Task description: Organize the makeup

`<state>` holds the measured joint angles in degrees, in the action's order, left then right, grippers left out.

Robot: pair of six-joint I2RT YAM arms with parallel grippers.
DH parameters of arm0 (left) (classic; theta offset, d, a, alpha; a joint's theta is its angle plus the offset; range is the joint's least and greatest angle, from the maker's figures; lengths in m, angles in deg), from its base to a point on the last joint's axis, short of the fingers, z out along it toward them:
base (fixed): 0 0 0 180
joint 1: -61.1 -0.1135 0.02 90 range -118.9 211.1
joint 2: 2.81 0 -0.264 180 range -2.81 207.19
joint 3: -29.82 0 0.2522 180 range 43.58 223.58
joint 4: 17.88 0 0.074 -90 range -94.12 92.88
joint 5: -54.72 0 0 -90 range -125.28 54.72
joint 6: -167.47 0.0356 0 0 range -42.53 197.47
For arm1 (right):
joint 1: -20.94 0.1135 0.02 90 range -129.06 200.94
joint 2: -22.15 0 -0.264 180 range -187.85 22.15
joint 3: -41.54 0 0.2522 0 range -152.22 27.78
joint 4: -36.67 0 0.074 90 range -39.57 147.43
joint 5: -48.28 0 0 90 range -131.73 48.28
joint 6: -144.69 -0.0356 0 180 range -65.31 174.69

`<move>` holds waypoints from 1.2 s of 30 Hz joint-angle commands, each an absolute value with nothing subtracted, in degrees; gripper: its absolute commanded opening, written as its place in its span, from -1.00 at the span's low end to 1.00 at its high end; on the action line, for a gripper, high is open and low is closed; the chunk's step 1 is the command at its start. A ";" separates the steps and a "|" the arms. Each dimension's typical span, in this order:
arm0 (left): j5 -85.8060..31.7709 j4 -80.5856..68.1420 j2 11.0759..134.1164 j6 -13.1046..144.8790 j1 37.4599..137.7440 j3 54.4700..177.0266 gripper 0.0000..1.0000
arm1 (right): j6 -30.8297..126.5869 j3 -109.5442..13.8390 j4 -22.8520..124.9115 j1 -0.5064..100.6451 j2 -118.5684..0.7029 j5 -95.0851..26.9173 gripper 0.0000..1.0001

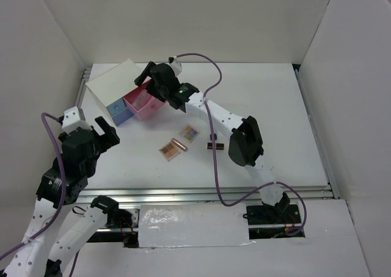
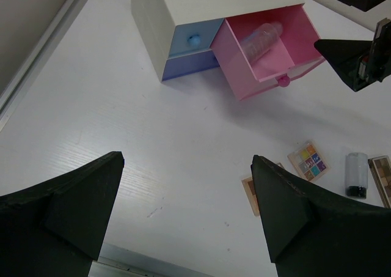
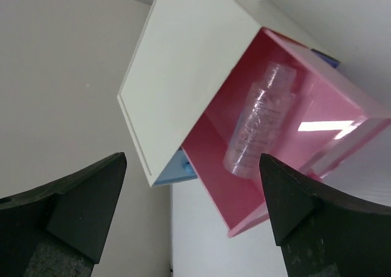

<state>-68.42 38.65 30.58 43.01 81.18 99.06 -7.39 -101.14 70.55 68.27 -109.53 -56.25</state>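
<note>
The makeup lies mid-table: a colourful square palette [image 1: 190, 133] [image 2: 308, 161], a brown palette [image 1: 168, 150] with a rose-gold lipstick [image 1: 178, 145] beside it, and a long dark palette [image 1: 215, 145]. The left wrist view also shows a small dark-capped bottle [image 2: 356, 174]. A clear tube [image 3: 259, 124] [image 2: 261, 37] lies in the open pink drawer [image 1: 145, 103]. My right gripper [image 1: 148, 81] [image 3: 191, 158] is open and empty, held above the drawer and box. My left gripper [image 1: 107, 130] [image 2: 186, 161] is open and empty over bare table left of the palettes.
The white box [image 1: 113, 81] [image 3: 183, 63] stands at the back left, with blue drawers [image 1: 117, 110] [image 2: 194, 40] beside the pink one. White walls enclose the table. A metal rail [image 1: 214, 194] runs along the near edge.
</note>
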 commanded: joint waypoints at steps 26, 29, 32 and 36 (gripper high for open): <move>-69.82 37.72 30.41 43.19 82.28 99.65 0.99 | 27.98 -53.25 85.06 52.23 -83.12 -55.61 0.62; -70.17 37.89 30.33 42.93 82.46 99.65 0.99 | 27.71 -53.78 84.45 52.23 -86.47 -54.04 0.51; -70.17 37.72 29.89 43.01 82.63 99.57 0.99 | 27.62 -53.17 82.96 52.14 -88.32 -51.13 0.44; -70.26 37.81 29.97 42.84 82.55 99.57 0.99 | 27.19 -52.82 82.60 52.14 -90.26 -50.08 0.28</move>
<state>-69.32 38.97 30.14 42.83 82.29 99.06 27.14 -52.86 84.87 51.92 -89.75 -51.83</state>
